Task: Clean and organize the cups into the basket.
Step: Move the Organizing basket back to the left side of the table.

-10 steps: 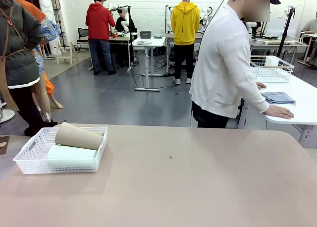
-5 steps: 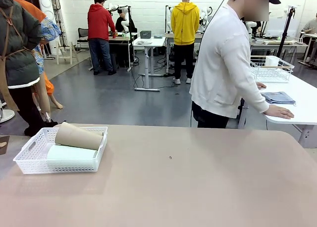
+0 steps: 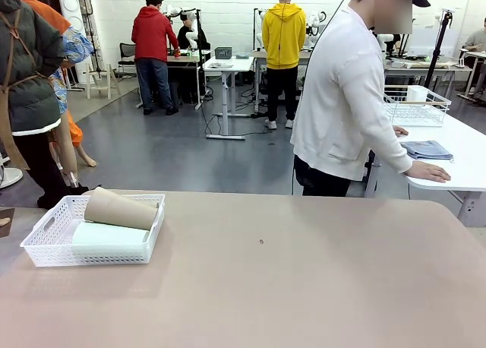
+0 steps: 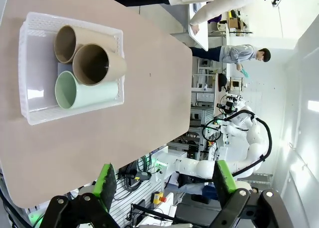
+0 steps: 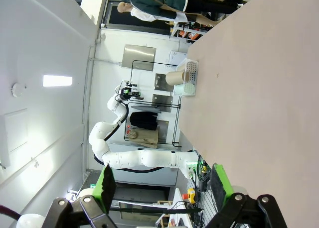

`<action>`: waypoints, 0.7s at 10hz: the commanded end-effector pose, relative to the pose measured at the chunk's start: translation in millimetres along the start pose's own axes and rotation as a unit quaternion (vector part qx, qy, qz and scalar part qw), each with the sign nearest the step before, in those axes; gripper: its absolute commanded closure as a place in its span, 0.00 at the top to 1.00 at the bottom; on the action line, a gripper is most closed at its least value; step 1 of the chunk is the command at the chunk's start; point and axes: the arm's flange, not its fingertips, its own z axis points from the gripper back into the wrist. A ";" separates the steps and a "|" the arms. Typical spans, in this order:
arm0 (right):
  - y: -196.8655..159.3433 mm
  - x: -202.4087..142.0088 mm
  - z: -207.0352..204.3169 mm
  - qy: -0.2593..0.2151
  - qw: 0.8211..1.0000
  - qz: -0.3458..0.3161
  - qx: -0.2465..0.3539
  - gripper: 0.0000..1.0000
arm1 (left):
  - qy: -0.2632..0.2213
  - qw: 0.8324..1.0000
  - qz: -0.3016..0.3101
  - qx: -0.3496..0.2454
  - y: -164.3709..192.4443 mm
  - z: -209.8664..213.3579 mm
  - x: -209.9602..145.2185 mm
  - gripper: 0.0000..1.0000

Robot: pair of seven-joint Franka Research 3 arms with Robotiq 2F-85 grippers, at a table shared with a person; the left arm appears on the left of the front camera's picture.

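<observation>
We assess this as a robotics laboratory. A grey concrete floor (image 3: 175,147) and white brick wall (image 3: 228,14) enclose rows of height-adjustable workbenches (image 3: 228,67). White robot arms (image 3: 190,21) are mounted at the far benches, with people (image 3: 152,48) standing at them. Cables (image 3: 247,97) trail beneath.

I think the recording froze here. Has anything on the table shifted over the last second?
Nothing visibly changed: the cups lie in the basket as before, and the person's hand rests on the far table as it did.
</observation>
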 end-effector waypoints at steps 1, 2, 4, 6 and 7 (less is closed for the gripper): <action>2.9 -2.0 -2.1 0.000 1.000 -0.005 0.003 1.00 | -0.004 1.000 -0.001 0.002 -1.0 1.9 0.5 1.00; 2.9 -2.0 -2.1 0.000 1.000 -0.005 0.003 1.00 | -0.004 1.000 -0.001 0.002 -1.0 1.9 0.5 1.00; 2.9 -2.0 -2.1 0.000 1.000 -0.005 0.003 1.00 | -0.004 1.000 -0.001 0.002 -1.0 1.9 0.5 1.00; 2.9 -2.0 -2.1 0.000 1.000 -0.005 0.003 1.00 | -0.004 1.000 -0.001 0.002 -1.0 1.9 0.5 1.00; 2.9 -2.0 -2.1 0.000 1.000 -0.005 0.003 1.00 | -0.004 1.000 -0.001 0.002 -1.0 1.9 0.5 1.00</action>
